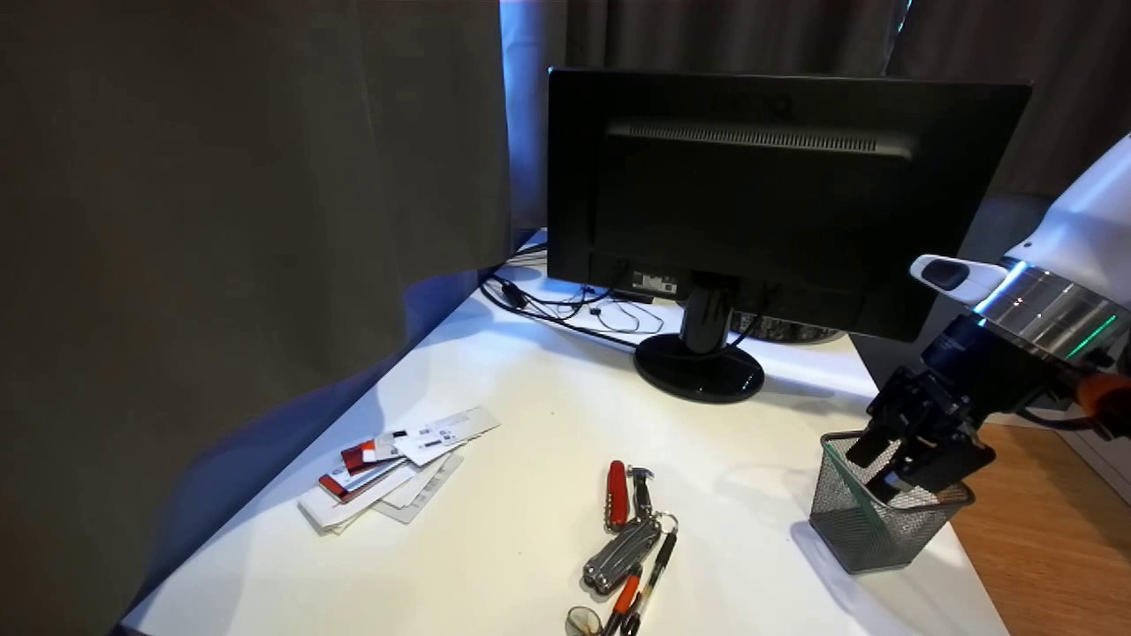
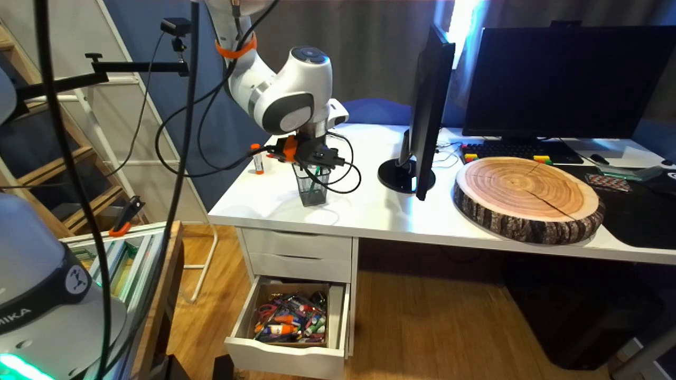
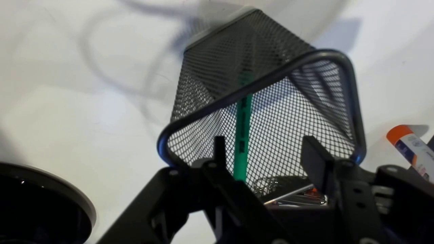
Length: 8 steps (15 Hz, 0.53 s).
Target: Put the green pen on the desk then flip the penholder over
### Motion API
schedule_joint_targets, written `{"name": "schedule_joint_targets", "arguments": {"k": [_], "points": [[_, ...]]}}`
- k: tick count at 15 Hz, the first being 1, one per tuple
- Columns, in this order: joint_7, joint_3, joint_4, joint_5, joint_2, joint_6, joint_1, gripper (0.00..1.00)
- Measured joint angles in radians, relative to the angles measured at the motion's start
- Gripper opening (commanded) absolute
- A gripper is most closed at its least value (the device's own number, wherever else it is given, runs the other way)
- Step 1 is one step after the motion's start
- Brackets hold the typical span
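The penholder (image 1: 850,530), a dark mesh cup, stands upright on the white desk (image 1: 530,548) near its edge; it also shows in an exterior view (image 2: 312,197) and the wrist view (image 3: 234,47). The green pen (image 3: 242,135) leans inside it, its upper part reaching the mouth; it shows through the mesh in both exterior views (image 1: 853,484) (image 2: 316,178). My gripper (image 3: 263,139) is open at the penholder's mouth, tilted, in both exterior views (image 1: 871,473) (image 2: 318,160). In the wrist view the pen lies between the two fingers, nearer the left one, with its top end hidden.
A monitor on a round black base (image 1: 698,369) stands behind the penholder. An orange-capped glue stick (image 2: 258,159) stands beside it. A multi-tool (image 1: 621,555), a red knife (image 1: 617,495) and pens lie on the desk. Cards (image 1: 389,477) lie further off. A drawer (image 2: 288,351) is open below.
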Motion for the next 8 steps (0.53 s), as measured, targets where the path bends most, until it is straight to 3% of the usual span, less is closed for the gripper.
{"name": "schedule_joint_targets", "arguments": {"k": [4, 8], "points": [[0.024, -0.003, 0.000, -0.030, 0.003, 0.004, -0.002, 0.50], [0.048, -0.013, 0.000, -0.058, 0.013, 0.009, -0.002, 0.26]]}}
